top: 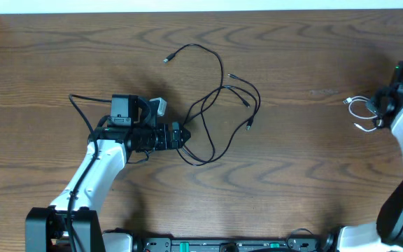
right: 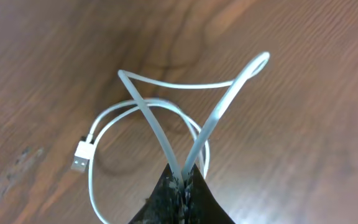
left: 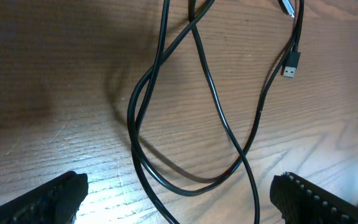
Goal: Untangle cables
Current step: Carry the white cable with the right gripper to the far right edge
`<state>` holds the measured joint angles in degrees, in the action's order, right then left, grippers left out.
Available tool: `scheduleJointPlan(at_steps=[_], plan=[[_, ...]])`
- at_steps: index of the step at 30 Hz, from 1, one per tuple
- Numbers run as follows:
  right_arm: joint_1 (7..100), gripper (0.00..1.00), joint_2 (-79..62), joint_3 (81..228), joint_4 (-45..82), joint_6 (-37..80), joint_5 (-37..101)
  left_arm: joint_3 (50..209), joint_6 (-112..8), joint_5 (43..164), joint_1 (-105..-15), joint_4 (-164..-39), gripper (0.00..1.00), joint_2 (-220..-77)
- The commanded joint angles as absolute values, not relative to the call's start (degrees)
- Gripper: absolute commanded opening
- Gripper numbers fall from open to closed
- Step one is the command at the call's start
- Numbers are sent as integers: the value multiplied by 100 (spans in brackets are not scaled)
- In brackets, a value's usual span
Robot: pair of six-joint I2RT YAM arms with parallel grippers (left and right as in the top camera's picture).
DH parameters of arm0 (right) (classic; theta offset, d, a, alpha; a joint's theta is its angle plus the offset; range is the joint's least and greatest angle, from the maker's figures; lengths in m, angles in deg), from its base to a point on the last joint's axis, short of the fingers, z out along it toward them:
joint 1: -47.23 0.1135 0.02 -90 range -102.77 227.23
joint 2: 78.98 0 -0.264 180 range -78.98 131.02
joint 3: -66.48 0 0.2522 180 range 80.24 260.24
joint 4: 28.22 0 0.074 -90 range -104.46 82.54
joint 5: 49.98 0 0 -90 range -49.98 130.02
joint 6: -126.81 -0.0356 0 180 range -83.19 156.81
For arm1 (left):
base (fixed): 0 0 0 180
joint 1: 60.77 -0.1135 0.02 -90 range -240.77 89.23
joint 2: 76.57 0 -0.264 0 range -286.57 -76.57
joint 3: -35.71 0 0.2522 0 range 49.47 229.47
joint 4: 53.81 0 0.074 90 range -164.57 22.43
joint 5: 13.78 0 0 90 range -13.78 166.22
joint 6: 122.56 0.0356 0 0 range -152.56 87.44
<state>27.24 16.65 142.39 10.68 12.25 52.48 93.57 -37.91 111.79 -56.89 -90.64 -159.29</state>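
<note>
The black cords (top: 221, 70) lay in a loose crossing heap at the middle of the worktop (top: 292, 175), their small plug ends pointing different ways. The white cord (right: 179, 84) lay well apart near the right side. All looked light, limp and thin, likely to slide on the wood and to drag crossed neighbours when pulled. A plug end or a free outer stretch seemed the best hold, away from the crossings.

The left claw (left: 179, 186) stood wide open and empty over the heap's lower loop. A black strand (left: 209, 81) ran between its fingers without touching either. The right claw (right: 182, 180) was shut on the white cord, pinching 2 strands of a raised loop.

Bare wood lay between the 2 groups and in front of them. The far edge was near the heap.
</note>
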Motion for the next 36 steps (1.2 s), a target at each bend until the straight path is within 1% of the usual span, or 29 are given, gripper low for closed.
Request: scheduleJointPlan(at_steps=[1, 5, 9, 13, 15, 17, 18, 19, 21, 24, 26, 27, 30, 31, 32, 35, 36], plan=[[2383, 1, 1996, 14235, 972, 919, 4073, 9444, -3771, 11102, -5683, -9081, 100, -15890], [1992, 1, 2428, 14235, 1023, 915, 3804, 9444, -3769, 11102, -5683, -9081, 100, -15890], [1793, 1, 2752, 14235, 1062, 895, 3552, 9444, -3771, 11102, -5683, -9081, 100, -15890], [1749, 13, 2896, 14235, 1068, 897, 3290, 9444, -3771, 11102, -5683, -9081, 100, -15890], [1749, 31, 2887, 14237, 1147, 895, 3286, 9444, -3771, 11102, -5683, -9081, 100, -15890], [1753, 60, 2800, 14248, 1283, 777, 3196, 9444, -3771, 11102, -5683, -9081, 100, -15890], [1767, 67, 2667, 14248, 1357, 751, 3242, 9444, -3771, 11102, -5683, -9081, 100, -15890], [1773, 69, 2562, 14248, 1368, 751, 3310, 9444, -3771, 11102, -5683, -9081, 100, -15890], [1799, 70, 2345, 14248, 1409, 751, 3410, 9444, -3771, 11102, -5683, -9081, 100, -15890], [1832, 68, 1947, 14248, 1447, 777, 3399, 9444, -3771, 11102, -5683, -9081, 100, -15890], [1895, 63, 1670, 14248, 1492, 908, 3412, 9444, -3771, 11102, -5683, -9081, 100, -15890], [1946, 59, 1523, 14248, 1514, 989, 3456, 9444, -3771, 11102, -5683, -9081, 100, -15890], [2118, 57, 1246, 14248, 1606, 989, 3922, 9444, -3769, 11102, -5683, -9081, 100, -15890], [2188, 55, 1200, 14248, 1619, 991, 4081, 9444, -3771, 11102, -5683, -9081, 100, -15890], [2258, 44, 1185, 14248, 1615, 1022, 4206, 9444, -3771, 11102, -5683, -9081, 100, -15890], [2440, 4, 1259, 14244, 1525, 1120, 4383, 9444, -3769, 11102, -5683, -9081, 100, -15890], [2483, 1, 1303, 14241, 1486, 1125, 4444, 9444, -3771, 11102, -5683, -9081, 100, -15890]])
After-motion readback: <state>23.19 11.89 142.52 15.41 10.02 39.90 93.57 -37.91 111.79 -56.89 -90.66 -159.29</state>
